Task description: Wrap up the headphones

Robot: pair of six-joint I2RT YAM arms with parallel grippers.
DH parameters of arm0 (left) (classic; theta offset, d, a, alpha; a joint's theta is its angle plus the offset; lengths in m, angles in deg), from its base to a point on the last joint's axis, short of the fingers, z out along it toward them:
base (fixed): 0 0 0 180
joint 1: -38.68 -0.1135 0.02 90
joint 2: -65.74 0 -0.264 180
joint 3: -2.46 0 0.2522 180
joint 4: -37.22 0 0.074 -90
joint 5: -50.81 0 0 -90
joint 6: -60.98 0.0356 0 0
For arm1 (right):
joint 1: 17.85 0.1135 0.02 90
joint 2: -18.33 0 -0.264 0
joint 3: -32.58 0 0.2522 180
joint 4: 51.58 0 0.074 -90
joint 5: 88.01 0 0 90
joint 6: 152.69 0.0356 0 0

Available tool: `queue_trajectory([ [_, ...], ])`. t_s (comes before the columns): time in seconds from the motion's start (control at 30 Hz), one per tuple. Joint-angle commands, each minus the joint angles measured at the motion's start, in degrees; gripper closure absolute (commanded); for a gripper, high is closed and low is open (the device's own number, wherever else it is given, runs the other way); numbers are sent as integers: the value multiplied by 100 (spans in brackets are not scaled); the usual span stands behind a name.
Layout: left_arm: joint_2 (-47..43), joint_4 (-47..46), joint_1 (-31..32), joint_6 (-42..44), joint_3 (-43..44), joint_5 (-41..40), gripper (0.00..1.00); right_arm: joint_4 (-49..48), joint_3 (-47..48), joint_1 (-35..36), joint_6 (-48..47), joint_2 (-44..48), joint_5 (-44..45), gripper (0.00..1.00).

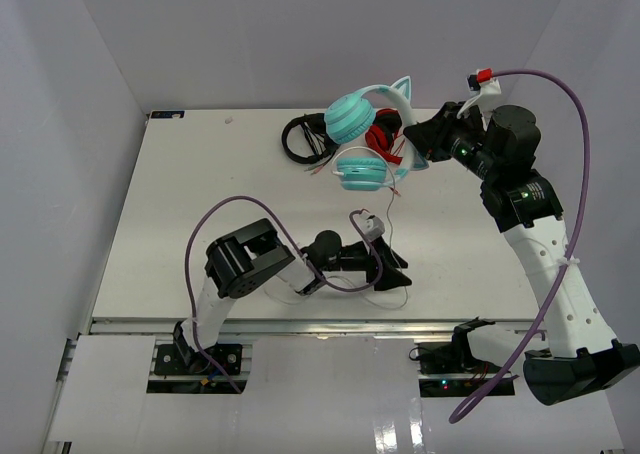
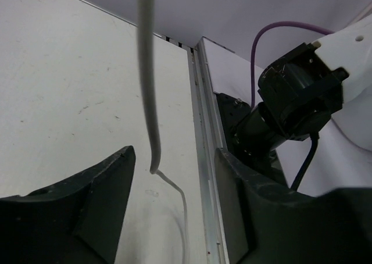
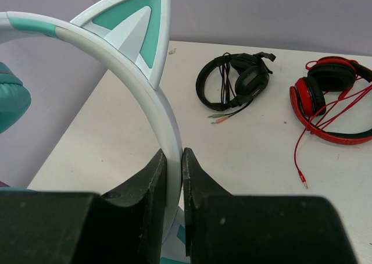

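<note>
My right gripper (image 1: 425,144) is clamped on the pale plastic headband (image 3: 152,101) of the teal over-ear headphones (image 1: 350,119), both fingers pinched flat against the band just below one cat ear (image 3: 136,25). That holds the set in the air over the far right part of the white table (image 1: 200,174), above the black wired headphones (image 3: 250,78) and red wired headphones (image 3: 328,72) lying there. My left gripper (image 2: 175,159) sits low near the front edge with its fingers spread wide and nothing between the pads but the thin white cable (image 2: 148,101), which hangs down through the gap.

I judge the set to be light. The band looks stiff but springy, and smooth enough to swivel in this narrow pinch. The cat ears are the likeliest part to snap, and the cup pads are soft. The band is the right place to hold. The cable is limp and fine, so I would take it gently and never yank it.

From above, the band's crown faces right and far. The two cups sit to the left, one beyond the other, so the cup-to-cup axis runs roughly near to far. The cable appears to drop from the nearer cup toward me.
</note>
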Motion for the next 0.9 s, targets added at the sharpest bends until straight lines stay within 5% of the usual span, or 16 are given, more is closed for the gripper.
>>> queue_trajectory([
  [0.0,-87,-1420,60,21,-15,-222,45,-563,65,-49,225,196,-123,92],
  [0.27,-248,-1762,-37,72,-333,-712,100,-554,-16,-112,214,293,-230,92],
  [0.4,-622,-1670,-95,146,-664,-727,100,-497,-125,-136,-111,416,-403,92],
  [0.57,-1791,-661,-888,369,-1613,-617,100,-35,-229,-137,-1704,668,-1857,92],
  [0.73,-3461,2807,-2146,1190,-1396,61,100,1243,-403,-128,-3929,1029,-2932,92],
  [0.87,-4170,5602,-2960,2279,-52,508,100,1903,-758,-102,-5113,1240,-2387,92],
])
